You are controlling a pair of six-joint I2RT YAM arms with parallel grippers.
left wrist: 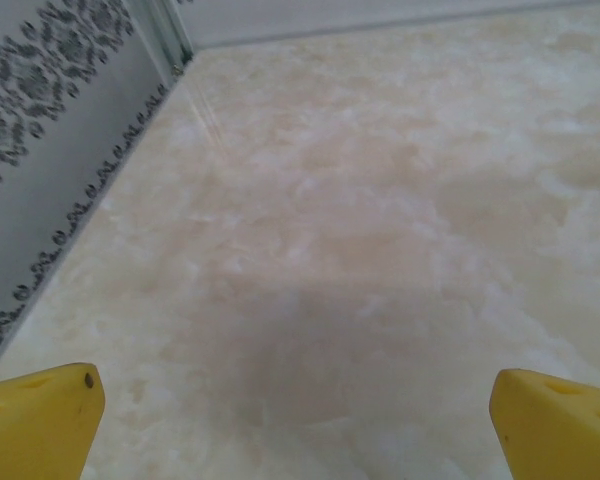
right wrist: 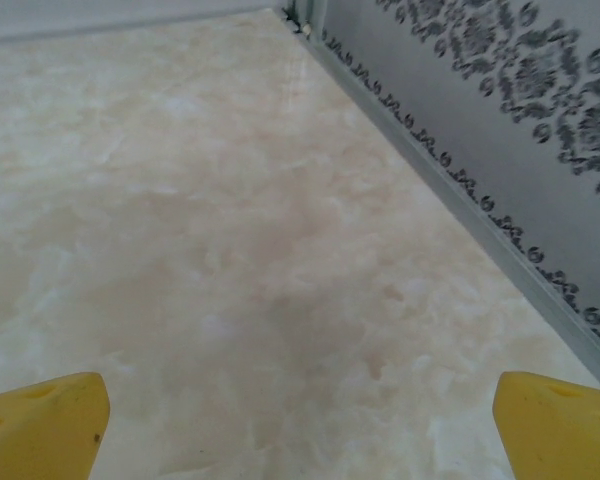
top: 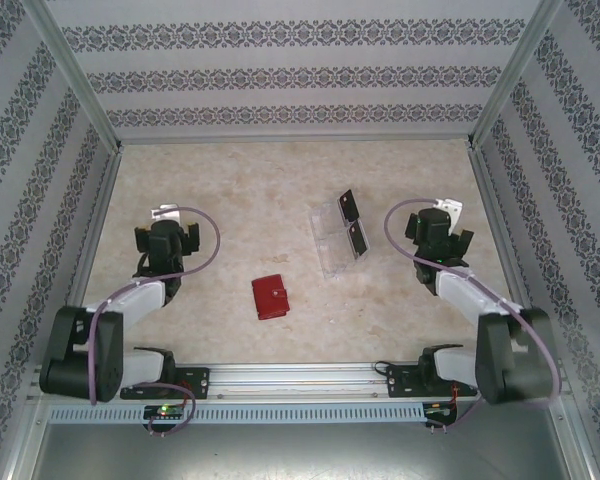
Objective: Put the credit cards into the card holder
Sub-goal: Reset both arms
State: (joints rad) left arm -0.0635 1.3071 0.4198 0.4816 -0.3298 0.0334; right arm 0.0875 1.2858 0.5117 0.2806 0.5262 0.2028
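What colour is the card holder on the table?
Red; the card holder shows best in the top external view.

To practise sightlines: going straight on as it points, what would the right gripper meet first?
The right gripper would probably meet bare table first, with the far wall beyond; depth unclear.

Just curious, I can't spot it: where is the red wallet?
In the top view, the red wallet lies centrally on the table, between the left arm and right arm, nearer and left of the clear plastic tray.

Bright, even, diffuse light; a soft grey shadow on the marbled table (left wrist: 280, 370); slightly hazy wrist views.
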